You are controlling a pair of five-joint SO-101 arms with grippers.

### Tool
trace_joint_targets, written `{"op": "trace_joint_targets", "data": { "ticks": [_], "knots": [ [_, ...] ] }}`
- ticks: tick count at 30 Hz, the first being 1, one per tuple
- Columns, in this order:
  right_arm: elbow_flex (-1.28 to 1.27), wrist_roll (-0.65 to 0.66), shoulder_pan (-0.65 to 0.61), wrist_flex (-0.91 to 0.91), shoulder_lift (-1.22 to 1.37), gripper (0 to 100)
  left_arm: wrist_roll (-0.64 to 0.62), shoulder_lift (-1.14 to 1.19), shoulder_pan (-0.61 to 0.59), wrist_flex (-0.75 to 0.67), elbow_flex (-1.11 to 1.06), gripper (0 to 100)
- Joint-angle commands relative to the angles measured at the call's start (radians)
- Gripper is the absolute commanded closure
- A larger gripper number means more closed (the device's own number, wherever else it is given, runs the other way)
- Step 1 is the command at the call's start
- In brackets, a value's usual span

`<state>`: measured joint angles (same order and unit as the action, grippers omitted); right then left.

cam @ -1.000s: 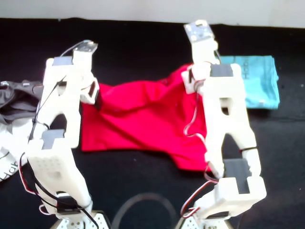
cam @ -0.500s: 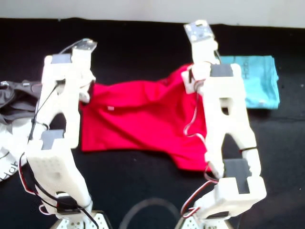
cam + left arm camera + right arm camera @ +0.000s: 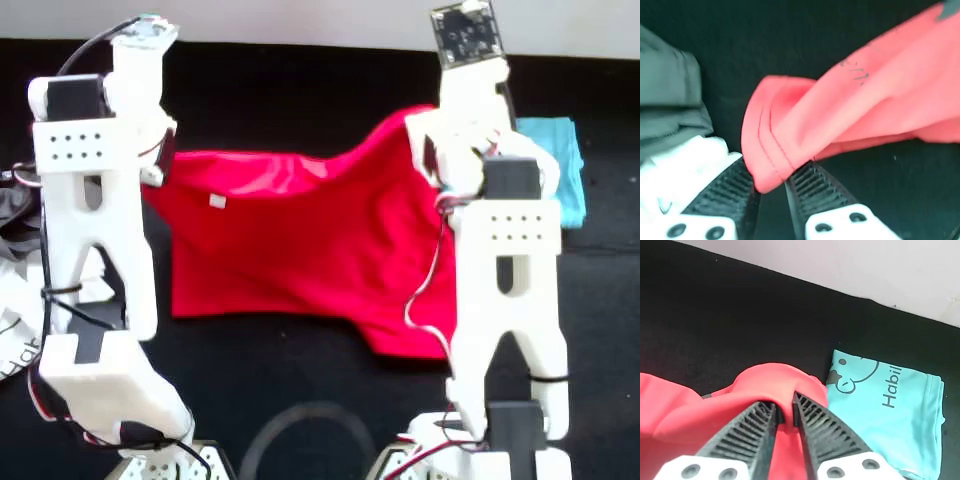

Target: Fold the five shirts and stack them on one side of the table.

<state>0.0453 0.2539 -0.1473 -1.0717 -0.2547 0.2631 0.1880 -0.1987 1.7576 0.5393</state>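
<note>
The right arm hides part of a folded teal shirt [image 3: 572, 180] beside the red shirt [image 3: 300, 240] on the black tabletop [image 3: 300, 95]. The left hand [image 3: 775, 169] and the right hand [image 3: 783, 404] each clamp closed on a lifted red shirt corner.

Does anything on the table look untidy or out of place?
Yes. At the left edge, a grey shirt and a white shirt lie crumpled in a heap, unlike the folded teal shirt on the right. The left gripper and right gripper hold the red shirt.
</note>
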Motion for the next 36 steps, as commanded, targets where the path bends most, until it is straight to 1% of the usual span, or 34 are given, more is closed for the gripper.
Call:
{"op": "trace_joint_targets", "data": {
  "ticks": [1, 5, 9, 13, 16, 17, 20, 22, 25, 27, 31, 33, 36],
  "knots": [
    [-0.03, -0.006, 0.015, -0.048, -0.048, 99.2, -0.009, -0.085, 0.054, 0.009, -0.232, 99],
    [-0.087, -0.006, 0.03, -0.116, -0.05, 99.2, -0.005, -0.111, 0.127, 0.009, -0.522, 99],
    [-0.139, -0.006, 0.07, -0.219, -0.05, 99.2, 0.002, -0.11, 0.154, 0.009, -0.687, 99],
    [-0.259, -0.005, 0.119, -0.24, -0.05, 99.2, 0.1, -0.108, 0.156, -0.012, -0.791, 99],
    [-0.351, -0.005, 0.148, -0.194, -0.048, 99.2, 0.181, -0.108, 0.154, -0.038, -0.865, 98],
    [-0.372, -0.005, 0.159, -0.18, -0.048, 99.2, 0.215, -0.108, 0.154, -0.038, -0.885, 96],
    [-0.406, -0.005, 0.18, -0.154, -0.048, 99.2, 0.302, -0.119, 0.139, -0.029, -0.9, 86],
    [-0.406, -0.005, 0.183, -0.156, -0.048, 99.2, 0.351, -0.12, 0.114, -0.005, -0.855, 81],
    [-0.406, -0.005, 0.179, -0.157, -0.048, 99.2, 0.354, -0.117, 0.094, 0.005, -0.74, 80],
    [-0.407, -0.005, 0.177, -0.157, -0.048, 99.2, 0.354, -0.108, 0.108, 0.0, -0.707, 80],
    [-0.407, -0.005, 0.176, -0.156, -0.048, 99.2, 0.354, -0.108, 0.182, -0.123, -0.802, 80],
    [-0.406, -0.005, 0.176, -0.156, -0.048, 99.2, 0.354, -0.108, 0.206, -0.235, -0.897, 80],
    [-0.404, -0.005, 0.176, -0.156, -0.048, 99.2, 0.354, -0.102, 0.208, -0.411, -1.018, 80]
  ]
}}
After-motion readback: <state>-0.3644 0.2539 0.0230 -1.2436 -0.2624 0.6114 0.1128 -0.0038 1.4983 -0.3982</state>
